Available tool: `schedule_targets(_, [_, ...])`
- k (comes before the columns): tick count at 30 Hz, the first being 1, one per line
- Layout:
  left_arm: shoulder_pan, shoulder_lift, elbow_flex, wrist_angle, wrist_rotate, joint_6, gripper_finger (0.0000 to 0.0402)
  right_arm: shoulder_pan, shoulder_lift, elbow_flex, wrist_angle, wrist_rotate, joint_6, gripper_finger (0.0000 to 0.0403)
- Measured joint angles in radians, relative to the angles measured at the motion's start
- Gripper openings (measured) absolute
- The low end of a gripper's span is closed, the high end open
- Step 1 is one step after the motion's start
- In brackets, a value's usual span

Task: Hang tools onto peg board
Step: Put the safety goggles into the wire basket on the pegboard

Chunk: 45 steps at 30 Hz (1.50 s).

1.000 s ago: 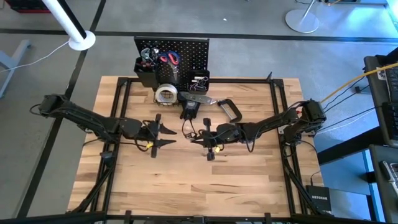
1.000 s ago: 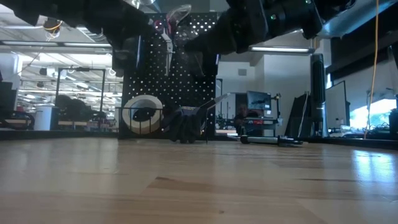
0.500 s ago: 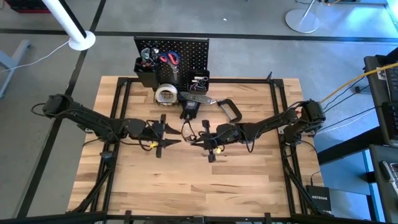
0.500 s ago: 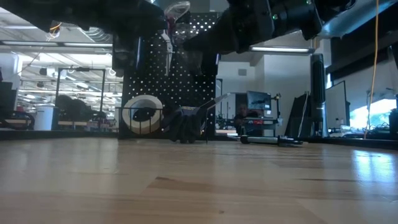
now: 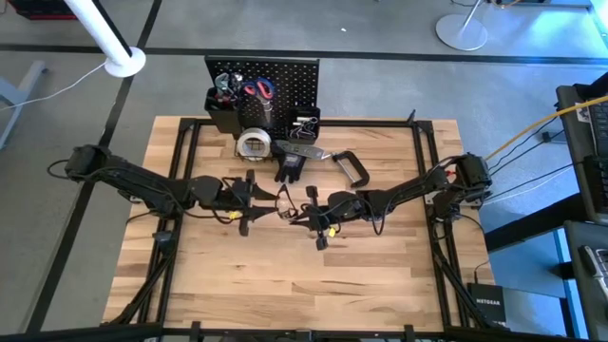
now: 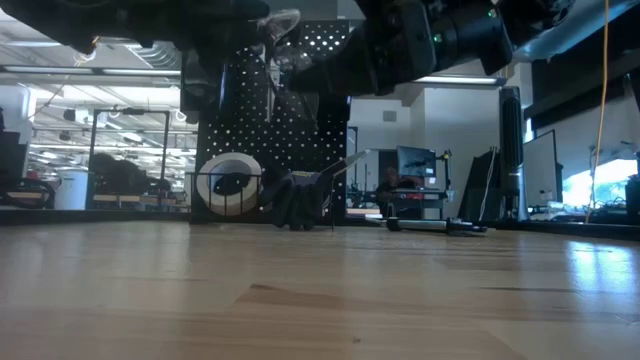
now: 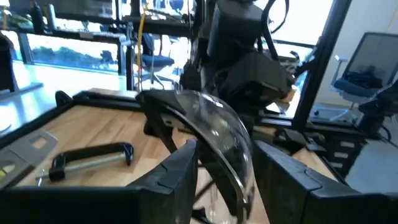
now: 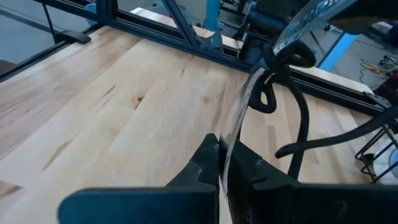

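Observation:
A pair of clear safety glasses [image 5: 286,200] with black arms hangs in the air over the middle of the table. My right gripper [image 5: 298,211] is shut on its lens. My left gripper [image 7: 224,180] is open and level. Its fingers stand on either side of the curved clear lens [image 7: 224,134]; I cannot tell whether they touch it. The peg board [image 5: 285,76] stands at the far edge with scissors [image 5: 258,90] on it. At its foot on the table are a tape roll [image 5: 253,143], black gloves [image 5: 290,165], a level bar [image 5: 304,150] and a C-clamp [image 5: 352,168]. My right gripper pinches the thin edge of the clear lens [image 8: 229,134] between its two fingers. They come from the table's right, slanting slightly down. The glasses are lifted clear of the table, and the black arms [image 8: 292,118] curl out beyond the fingertips.
Black frame rails [image 5: 180,180] run along the table's left, right and far sides. Bare wood [image 5: 285,275] lies toward the near edge. The low view shows the tape roll [image 6: 230,183] and gloves [image 6: 296,202] in front of the peg board [image 6: 300,120].
My left gripper has moved toward the table's right, up to the glasses held by my right gripper. Its fingers now stand around the lens. The gap between them has not changed. The glasses have stayed in the air at about the same place.

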State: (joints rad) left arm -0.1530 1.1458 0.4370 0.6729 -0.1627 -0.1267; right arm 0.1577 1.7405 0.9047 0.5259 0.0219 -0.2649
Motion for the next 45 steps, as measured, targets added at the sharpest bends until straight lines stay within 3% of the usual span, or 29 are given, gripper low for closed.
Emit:
schedule_targets(4, [0.0,0.021,0.0,0.051,0.002,0.041,0.011,0.0,0.0,0.0,0.005,0.002,-0.003,0.0005])
schedule_targets(10, [-0.002,0.048,0.001,0.064,0.024,0.1,0.0014,-0.002,0.0,-0.003,-0.009,0.017,-0.006,0.0019])
schedule_targets(15, [-0.015,0.034,0.001,0.069,0.011,0.115,0.0009,0.0,-0.006,-0.003,-0.01,0.112,0.028,0.004])
schedule_targets(20, [-0.061,-0.029,0.0,0.065,-0.017,0.169,0.0004,0.018,-0.139,0.003,-0.134,0.237,0.025,0.008])
schedule_targets(29, [-0.122,-0.125,-0.011,0.112,-0.023,0.244,0.0002,0.026,-0.334,-0.002,-0.403,0.187,0.08,0.0149])
schedule_targets(34, [-0.12,-0.127,-0.021,0.118,-0.028,0.232,0.0001,0.025,-0.31,-0.044,-0.279,0.128,0.058,0.0158])
schedule_targets(45, [-0.087,-0.125,-0.025,-0.178,-0.035,0.086,0.0001,0.025,-0.198,-0.067,-0.274,0.136,0.129,0.0154])
